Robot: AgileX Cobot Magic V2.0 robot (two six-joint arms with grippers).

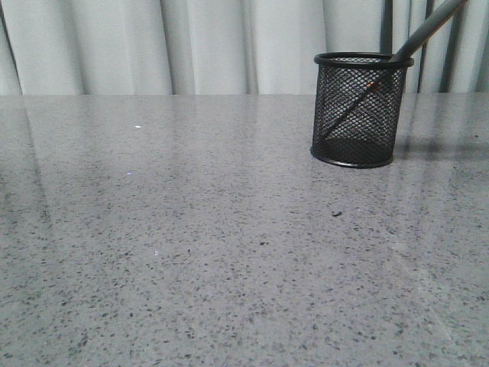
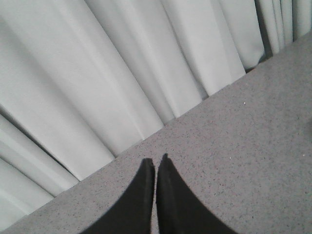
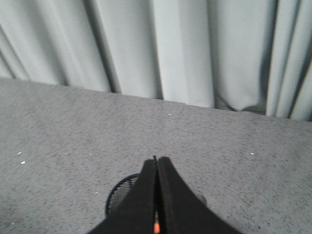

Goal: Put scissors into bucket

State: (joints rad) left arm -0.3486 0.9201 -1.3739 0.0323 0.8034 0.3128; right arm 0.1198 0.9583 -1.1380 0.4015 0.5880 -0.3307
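Note:
The black wire-mesh bucket point(image 1: 355, 115) stands at the back right of the table. The scissors point(image 1: 424, 29) lean in it, blades down. The orange pivot shows through the mesh and the grey handle end runs up out of the frame's top right. No gripper shows in the front view. In the right wrist view my right gripper point(image 3: 157, 160) is shut above the bucket point(image 3: 122, 187). An orange bit of the scissors point(image 3: 156, 227) and a thin dark edge show between its fingers. My left gripper point(image 2: 156, 161) is shut and empty above bare table near the curtain.
The grey speckled table point(image 1: 191, 229) stretches across the front view. A pale pleated curtain point(image 1: 191, 46) hangs along its far edge, close behind the bucket.

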